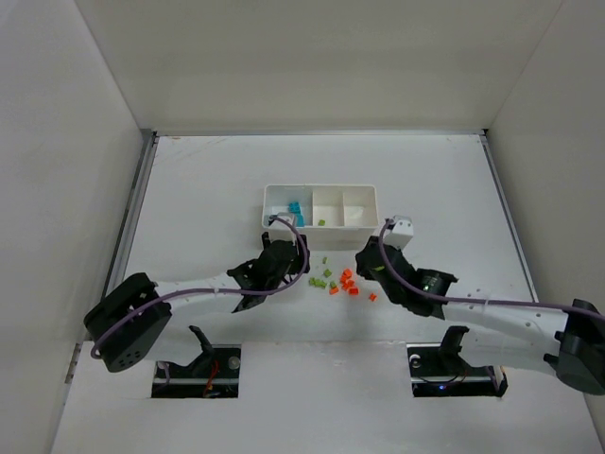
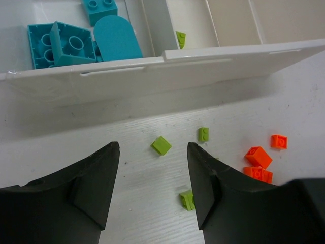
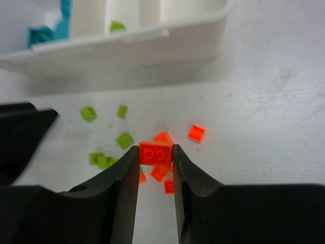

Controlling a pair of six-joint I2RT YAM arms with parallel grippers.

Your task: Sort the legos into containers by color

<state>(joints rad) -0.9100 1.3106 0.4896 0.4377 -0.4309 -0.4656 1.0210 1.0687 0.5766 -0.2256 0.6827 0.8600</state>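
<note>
The white tray (image 1: 319,226) has three containers side by side. Its left one holds teal legos (image 2: 66,43), and one green lego (image 2: 181,38) lies in the middle one. Loose green legos (image 1: 322,277) and orange legos (image 1: 346,282) are scattered on the table in front of the tray. My left gripper (image 2: 152,146) hangs open over the green legos with nothing between its fingers; one green lego (image 2: 161,145) lies just ahead of the tips. My right gripper (image 3: 155,150) is shut on an orange lego (image 3: 156,154), lifted a little above the orange pile (image 3: 165,175).
White walls enclose the table on three sides. The two arms (image 1: 208,288) (image 1: 492,307) reach in from the near edge and converge on the brick pile, their grippers a short way apart. The tray's right compartment (image 1: 359,206) looks empty.
</note>
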